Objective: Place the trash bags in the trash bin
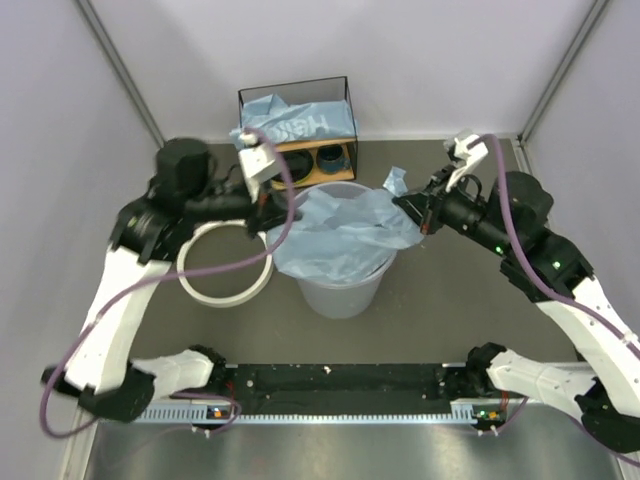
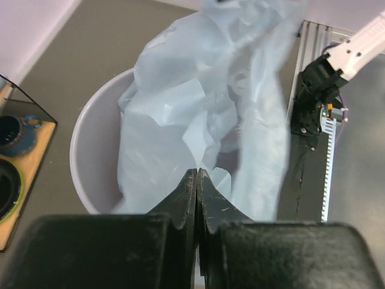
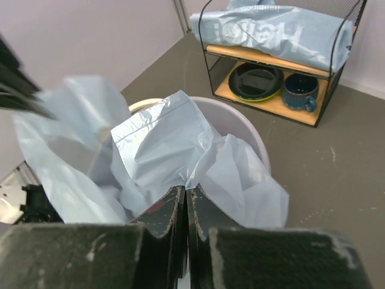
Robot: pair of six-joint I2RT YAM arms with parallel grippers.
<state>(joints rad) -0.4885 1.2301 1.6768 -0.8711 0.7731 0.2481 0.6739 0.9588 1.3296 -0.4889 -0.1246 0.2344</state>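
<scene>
Right gripper [image 3: 185, 191] is pinching fully closed on a corner of the trash bag [image 1: 340, 225], which is lying crumpled across the mouth of the trash bin [image 1: 340, 290] and spilling over its right rim. Left gripper [image 2: 197, 176] is sitting with jaws pressed tight at the bag's left edge; whether film is caught is unclear. White ring [image 1: 215, 297] is lying just beside the bin's left, wire shelf [image 1: 298, 147] carrying a second trash bag [image 1: 295, 125] is standing near behind, and bare table [image 1: 450, 310] is showing to the right.

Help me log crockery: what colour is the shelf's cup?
The cup is dark blue; clearest in right wrist view.
</scene>
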